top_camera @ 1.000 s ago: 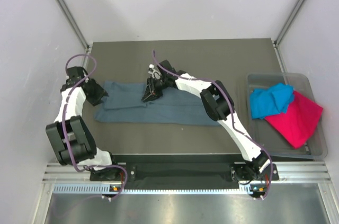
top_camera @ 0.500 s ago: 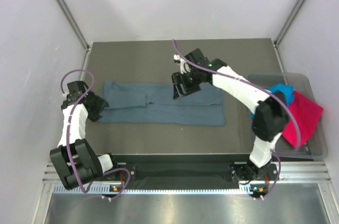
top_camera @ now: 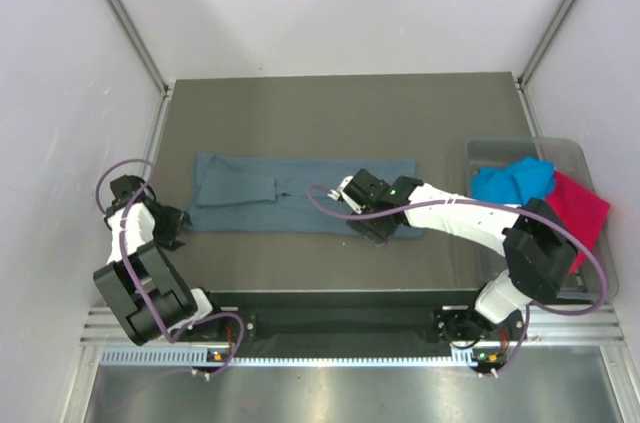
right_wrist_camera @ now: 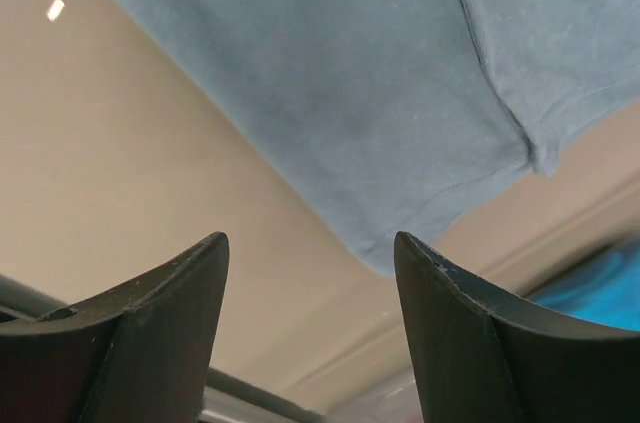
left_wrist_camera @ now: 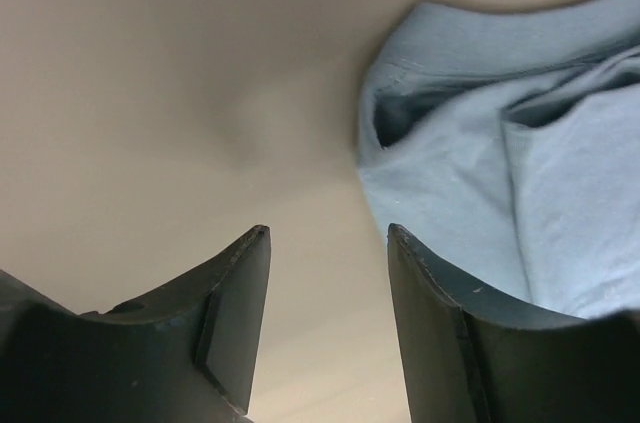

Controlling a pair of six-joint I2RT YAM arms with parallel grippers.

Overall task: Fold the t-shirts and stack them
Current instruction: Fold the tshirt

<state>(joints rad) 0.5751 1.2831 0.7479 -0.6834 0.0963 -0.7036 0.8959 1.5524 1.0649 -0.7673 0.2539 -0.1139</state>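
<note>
White walls (top_camera: pixel 330 3) closed the cell in on three sides, metal posts (top_camera: pixel 125 28) climbing the back corners, and the dull grey-brown table (top_camera: pixel 340 108) filled the floor of it. Down at the left, the left gripper (top_camera: pixel 168 229) hung low over bare tabletop, jaws parted and nothing between them. Its wrist view put its fingers (left_wrist_camera: pixel 235 313) just off the left end of the slate-blue t-shirt (top_camera: pixel 300 198), near it but not touching. Over to the right gripper (top_camera: pixel 378 233): jaws apart too, empty, poised at the shirt's near edge toward its right end. The shirt itself lay flat as a long folded strip across the middle of the table, with an extra folded layer on its left half. Out at the right edge sat the clear tub (top_camera: pixel 495 150), the turquoise t-shirt (top_camera: pixel 512 189) bunched in its left part and the magenta t-shirt (top_camera: pixel 562 225) spread beside it, reaching the right rim
</note>
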